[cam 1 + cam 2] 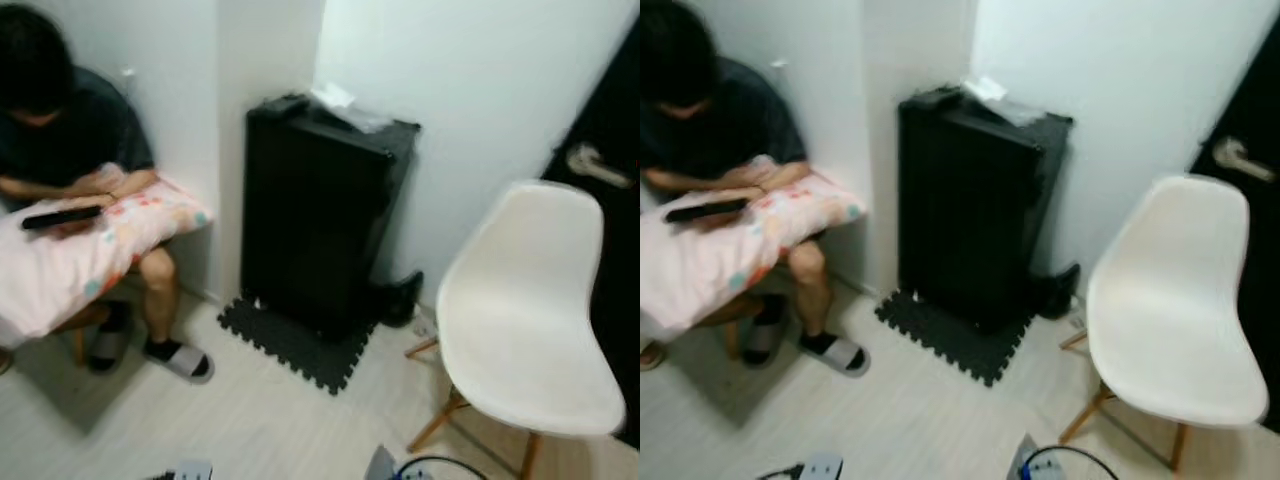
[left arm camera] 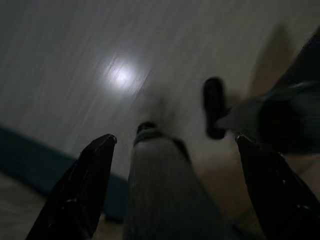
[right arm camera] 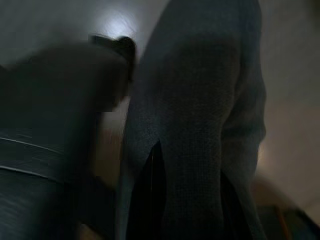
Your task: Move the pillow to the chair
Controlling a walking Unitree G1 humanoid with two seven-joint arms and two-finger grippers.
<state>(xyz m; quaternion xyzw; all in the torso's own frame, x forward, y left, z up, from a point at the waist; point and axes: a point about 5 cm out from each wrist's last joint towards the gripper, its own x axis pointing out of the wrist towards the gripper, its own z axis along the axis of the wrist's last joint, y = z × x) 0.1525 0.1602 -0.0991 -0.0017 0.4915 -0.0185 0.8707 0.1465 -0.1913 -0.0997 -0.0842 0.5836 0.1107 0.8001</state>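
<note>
Nothing of the job looks done yet. The soft pale-pink pillow with small coloured prints (image 1: 80, 250) lies across the lap of a seated person in a dark shirt (image 1: 85, 130), well to the left of the tall black suitcase (image 1: 320, 215) that stands against the white wall. The person's forearms rest on the pillow, and a slim black phone-like object (image 1: 60, 216) is held in one hand above it. The white moulded plastic chair with wooden legs (image 1: 525, 310) stands well to the right of the suitcase, its seat bare. What is left, I would say, is everything: reaching the pillow, taking it up and carrying it past the suitcase to the chair.

As for containers, the suitcase is closed, with a crumpled clear wrapper (image 1: 345, 105) lying on its top; it stands on a black foam mat (image 1: 295, 345).

The left gripper (image 2: 175, 145) hangs over the pale floor with its black fingers spread wide and nothing between them. The right wrist view is dark and blurred, so I cannot tell how the right gripper is set.
</note>
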